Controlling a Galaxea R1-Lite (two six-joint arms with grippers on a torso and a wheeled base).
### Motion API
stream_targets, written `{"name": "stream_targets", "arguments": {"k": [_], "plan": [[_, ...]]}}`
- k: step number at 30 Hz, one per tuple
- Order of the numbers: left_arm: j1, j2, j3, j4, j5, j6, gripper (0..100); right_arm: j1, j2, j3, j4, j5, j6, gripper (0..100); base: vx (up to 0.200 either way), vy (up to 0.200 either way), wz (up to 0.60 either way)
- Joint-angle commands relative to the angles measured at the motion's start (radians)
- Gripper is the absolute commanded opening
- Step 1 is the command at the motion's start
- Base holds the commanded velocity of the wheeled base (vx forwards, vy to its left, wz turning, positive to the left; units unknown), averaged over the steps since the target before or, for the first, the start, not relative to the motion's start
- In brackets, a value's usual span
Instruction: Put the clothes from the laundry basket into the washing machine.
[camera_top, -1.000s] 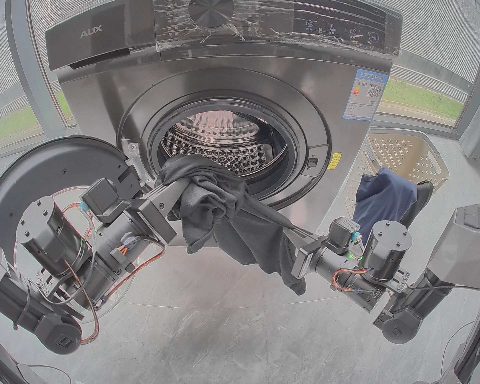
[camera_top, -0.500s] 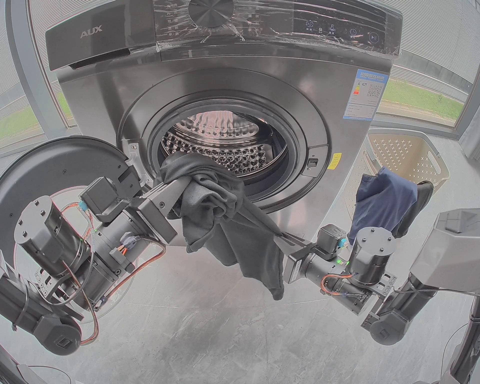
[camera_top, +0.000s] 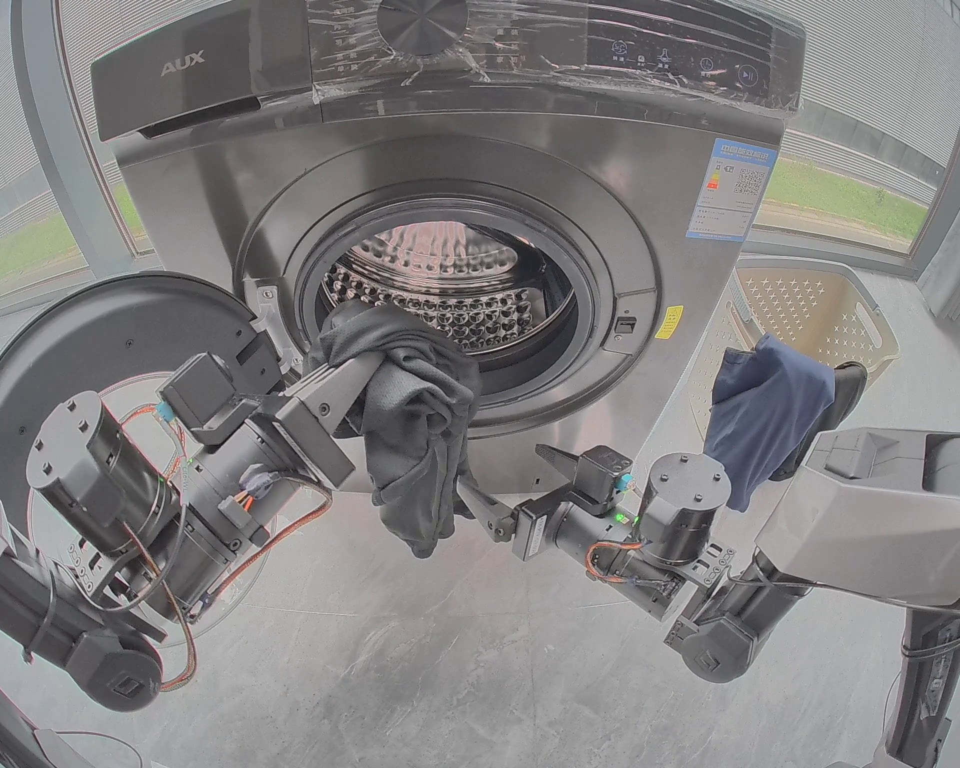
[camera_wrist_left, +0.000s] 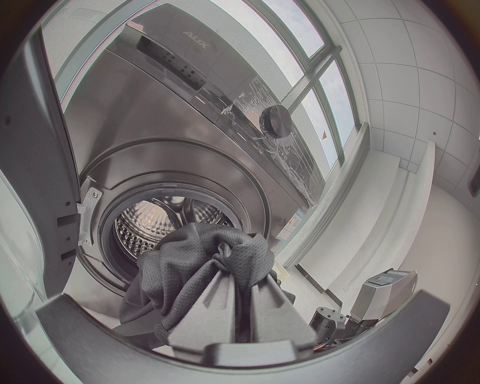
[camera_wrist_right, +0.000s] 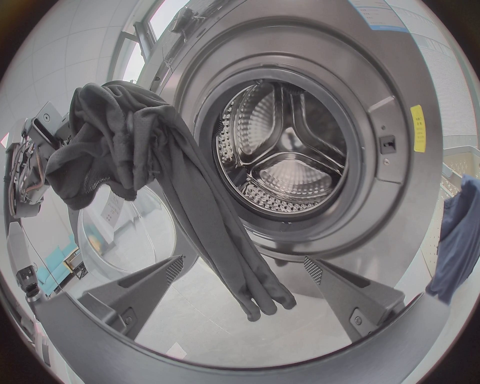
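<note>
A dark grey garment (camera_top: 415, 430) hangs in front of the washing machine's open drum (camera_top: 450, 280), its upper part bunched at the lower rim of the opening. My left gripper (camera_top: 362, 375) is shut on that bunch; in the left wrist view the fingers (camera_wrist_left: 210, 305) pinch the garment (camera_wrist_left: 200, 260). My right gripper (camera_top: 515, 485) is open, low before the machine and just right of the garment's hanging tail. In the right wrist view the tail (camera_wrist_right: 250, 285) dangles between its spread fingers (camera_wrist_right: 150, 280). A blue garment (camera_top: 765, 410) drapes over the laundry basket (camera_top: 810, 310) at the right.
The machine's round door (camera_top: 110, 340) stands swung open at the left, behind my left arm. The beige basket stands against the machine's right side. Bare grey floor (camera_top: 450, 650) lies below both arms.
My right gripper has let go of the garment's end and moved left and lower toward the machine. The stretched cloth has dropped and now hangs straight down from my left gripper.
</note>
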Motion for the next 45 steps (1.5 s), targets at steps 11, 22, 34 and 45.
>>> {"name": "stream_targets", "arguments": {"k": [11, 22, 34, 45], "plan": [[0.0, 0.0, 0.0, 0.0, 0.0, 0.0, 0, 0.017, 0.082, -0.239, 0.055, 0.009, -0.024, 100, 0.0, 0.0, 0.0], [0.0, 0.008, 0.0, 0.0, 0.003, 0.0, 0, 0.025, 0.107, -0.313, 0.04, 0.003, -0.025, 0, 0.0, 0.0, 0.0], [0.015, 0.02, -0.011, 0.0, 0.006, -0.003, 0, 0.017, -0.167, 0.003, 0.048, -0.003, -0.025, 0, 0.0, 0.0, 0.0], [0.063, 0.025, -0.02, 0.017, 0.005, -0.043, 100, 0.042, -0.263, 0.149, 0.038, -0.001, -0.018, 0, 0.0, 0.0, 0.0]]}}
